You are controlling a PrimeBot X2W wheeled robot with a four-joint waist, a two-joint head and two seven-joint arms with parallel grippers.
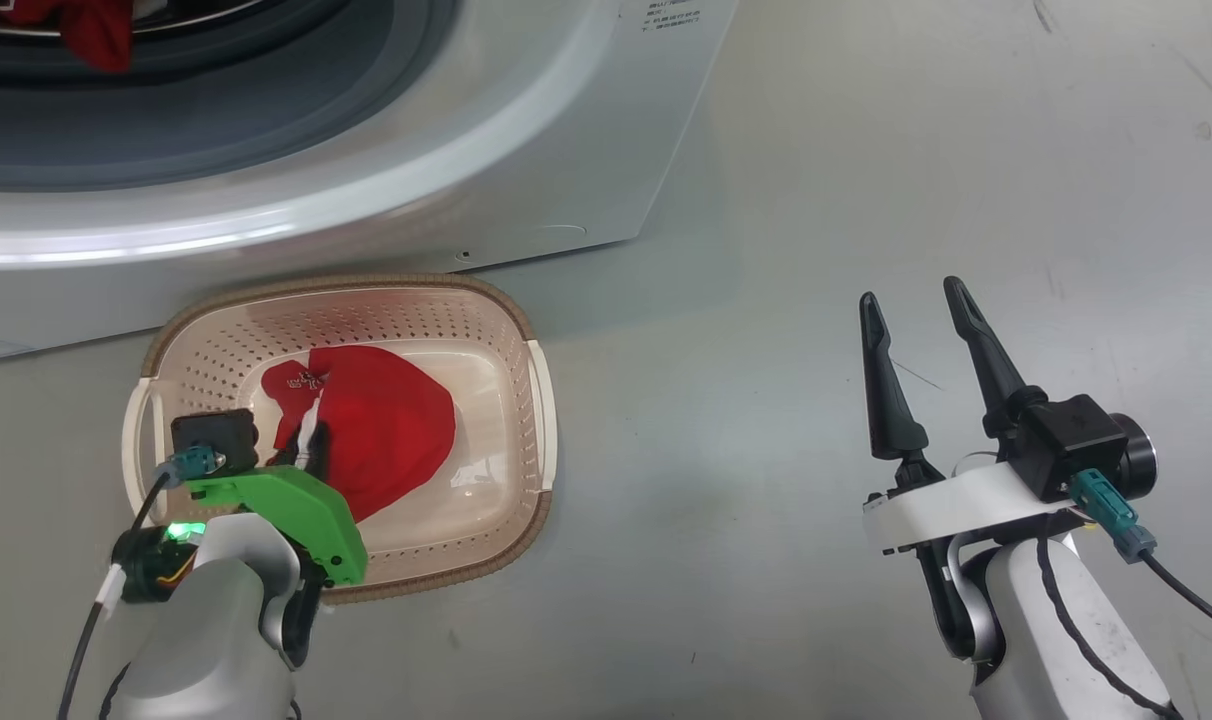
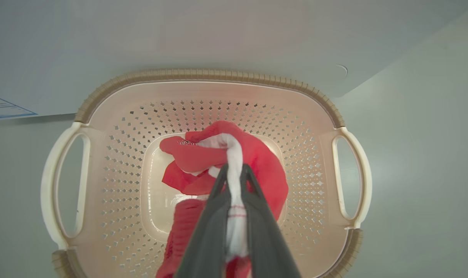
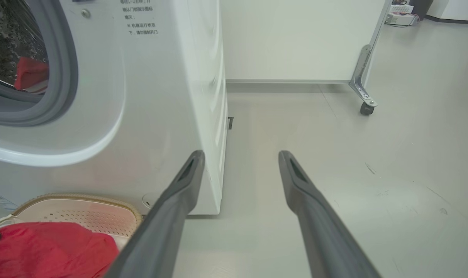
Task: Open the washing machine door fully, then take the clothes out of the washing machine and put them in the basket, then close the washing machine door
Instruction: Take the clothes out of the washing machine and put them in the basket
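Note:
The cream basket [image 1: 531, 400] [image 2: 315, 154] [image 3: 83, 206] stands on the floor in front of the white washing machine [image 1: 526, 150] [image 3: 160, 77]. A red garment [image 1: 396, 420] [image 2: 268, 170] [image 3: 44, 247] lies in it. My left gripper [image 1: 301, 455] [image 2: 234, 168] reaches down into the basket, shut on a white-striped fold of that garment. More red clothes [image 1: 96, 35] [image 3: 29, 73] lie inside the drum behind the grey rubber ring [image 1: 216, 140]. My right gripper [image 1: 916, 300] [image 3: 239, 154] hangs open over bare floor to the right of the basket. The door is out of view.
A blue label [image 2: 2, 106] sits low on the machine's front. A white panel on a caster wheel [image 3: 367, 108] stands behind and to the right of the machine. Grey floor [image 1: 866, 150] spreads to the right.

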